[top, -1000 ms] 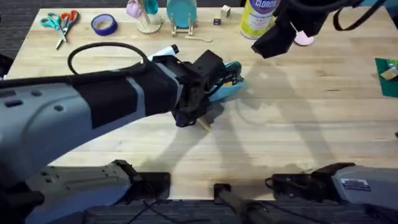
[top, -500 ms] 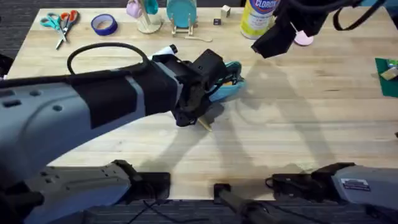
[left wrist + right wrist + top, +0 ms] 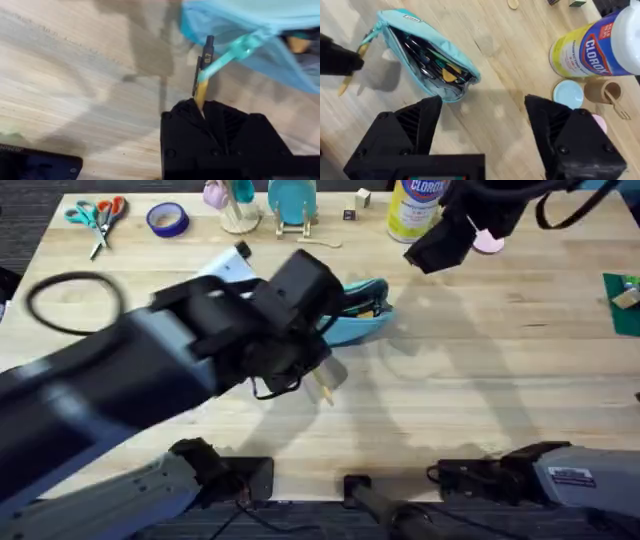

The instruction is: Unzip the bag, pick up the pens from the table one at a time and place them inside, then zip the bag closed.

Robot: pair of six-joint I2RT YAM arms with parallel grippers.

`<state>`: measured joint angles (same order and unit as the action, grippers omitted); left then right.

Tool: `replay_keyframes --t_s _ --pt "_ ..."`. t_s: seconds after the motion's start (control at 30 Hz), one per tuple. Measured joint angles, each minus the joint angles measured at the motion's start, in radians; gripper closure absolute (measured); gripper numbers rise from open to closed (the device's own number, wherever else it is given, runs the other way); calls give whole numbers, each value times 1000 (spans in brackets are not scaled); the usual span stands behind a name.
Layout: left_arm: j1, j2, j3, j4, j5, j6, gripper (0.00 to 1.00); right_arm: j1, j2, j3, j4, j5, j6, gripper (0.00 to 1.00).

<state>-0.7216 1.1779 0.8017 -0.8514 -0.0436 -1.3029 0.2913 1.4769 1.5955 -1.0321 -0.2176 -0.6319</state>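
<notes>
The teal bag (image 3: 358, 320) lies on the table (image 3: 500, 380) near the middle, its zipper open, with several dark and coloured items inside (image 3: 432, 67). My left gripper (image 3: 200, 107) is shut on a yellow pen (image 3: 202, 75) with a black end, held just beside the bag's end (image 3: 240, 25) and touching its teal zipper pull (image 3: 232, 51). In the overhead view the left gripper (image 3: 312, 370) is close under the camera and the pen's yellow tip (image 3: 325, 389) pokes out below it. My right gripper (image 3: 485, 130) hangs open and empty above the table, behind and to the right of the bag.
A Clorox bottle (image 3: 415, 205), a teal plate on a stand (image 3: 292, 200), a blue tape roll (image 3: 167, 218) and scissors (image 3: 95, 218) line the far edge. A green item (image 3: 625, 300) sits at the right edge. Bare wood lies in front of the bag.
My left arm has risen toward the camera, keeping the yellow pen in its grip near the bag's end. The right arm has not moved.
</notes>
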Motion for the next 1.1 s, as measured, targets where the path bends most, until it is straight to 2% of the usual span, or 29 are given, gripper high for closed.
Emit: replay_keyframes --t_s 0.27,0.4,0.5,0.67,0.8,0.97,1.1 --pt "9 -154 0 -23 -60 66 958 0 0 0 3 0 0 3" --pt "35 -189 0 8 -73 160 958 0 0 0 5 0 0 3" --pt "46 -191 0 65 -81 266 958 0 0 0 6 0 0 3" --pt "47 -192 0 214 -85 537 958 0 0 0 6 0 0 3" --pt "47 -192 0 310 -88 809 958 0 0 0 6 0 0 4" --pt "47 -192 0 391 -92 1139 958 0 0 0 -2 0 0 4" --pt "47 -192 0 427 -93 1347 958 0 -1 0 -13 0 0 4"
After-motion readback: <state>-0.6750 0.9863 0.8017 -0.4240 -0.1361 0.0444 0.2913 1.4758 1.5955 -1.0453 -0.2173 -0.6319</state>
